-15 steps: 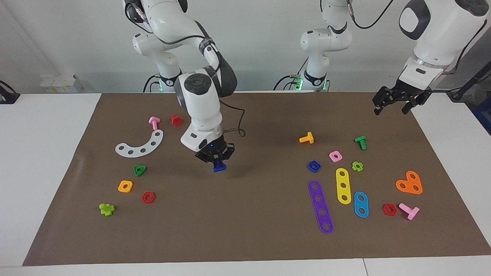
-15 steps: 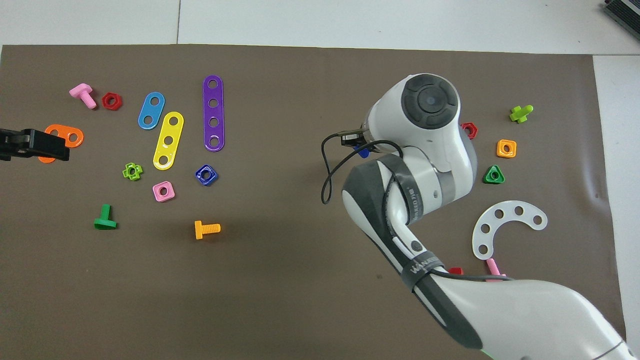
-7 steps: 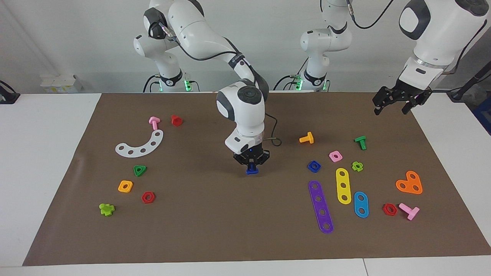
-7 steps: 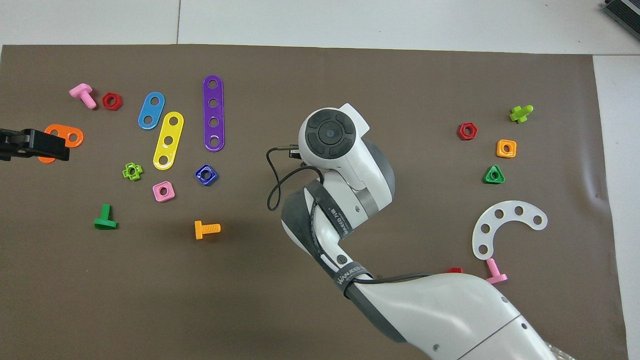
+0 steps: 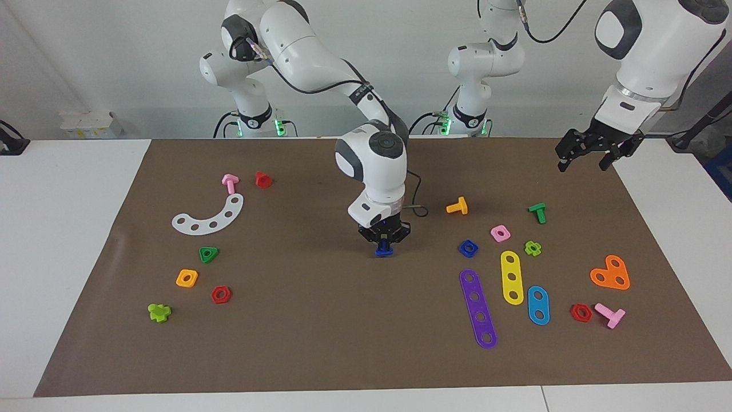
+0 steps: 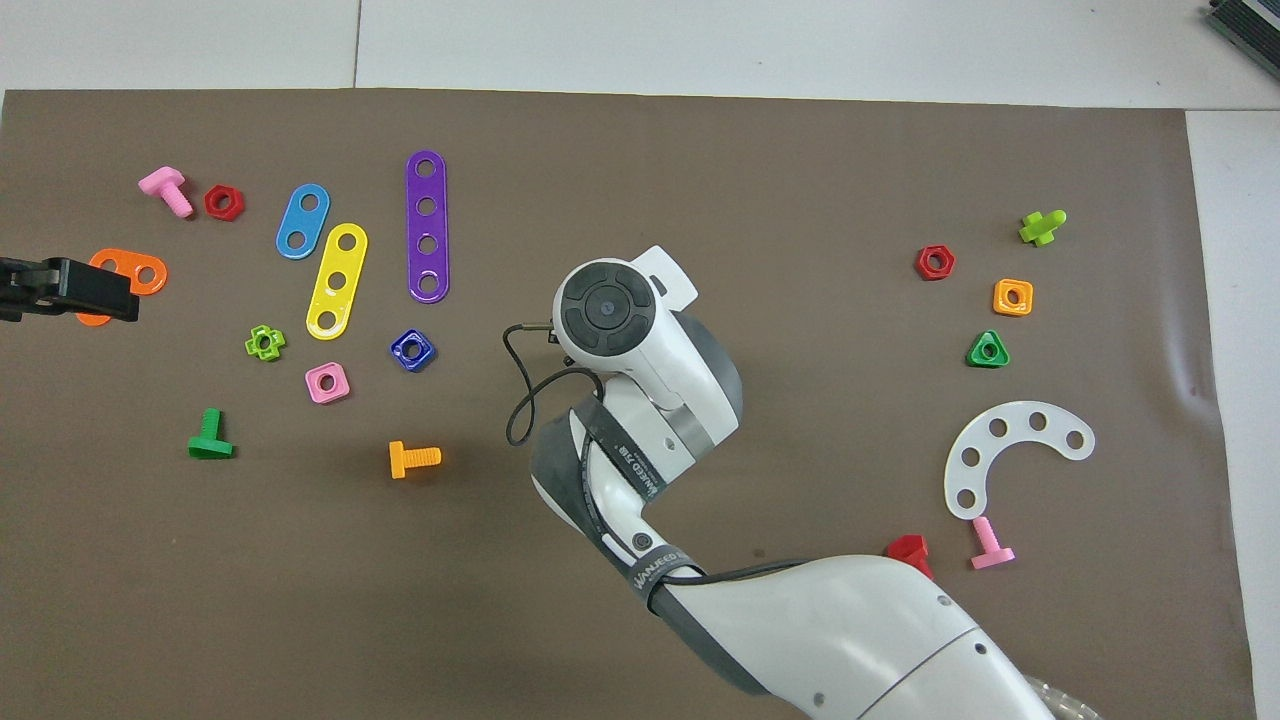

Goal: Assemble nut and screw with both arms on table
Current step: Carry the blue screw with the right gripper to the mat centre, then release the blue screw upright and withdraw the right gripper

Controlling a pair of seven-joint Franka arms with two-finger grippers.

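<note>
Dark blue screw [image 5: 384, 249] gripped in the right gripper [image 5: 384, 241] over the middle of the brown mat [image 5: 343, 343], head down just above the surface.

Fingers closed on the shaft, wrist pointing straight down — in the overhead view, gripper and screw hidden under the right arm [image 6: 640, 350]. Blue nut [image 5: 468, 248] flat on the mat toward the left arm's end of the table [image 5: 57, 229], just beside the pink square nut [image 5: 500, 233] and the top of the purple four-hole strip [image 5: 478, 309], apart from the screw. Left gripper [image 5: 589, 154] raised over the mat's edge at its own end, fingers spread and holding nothing — waiting. Orange bolt [image 5: 457, 206] lying nearer the robots than the nut.
</note>
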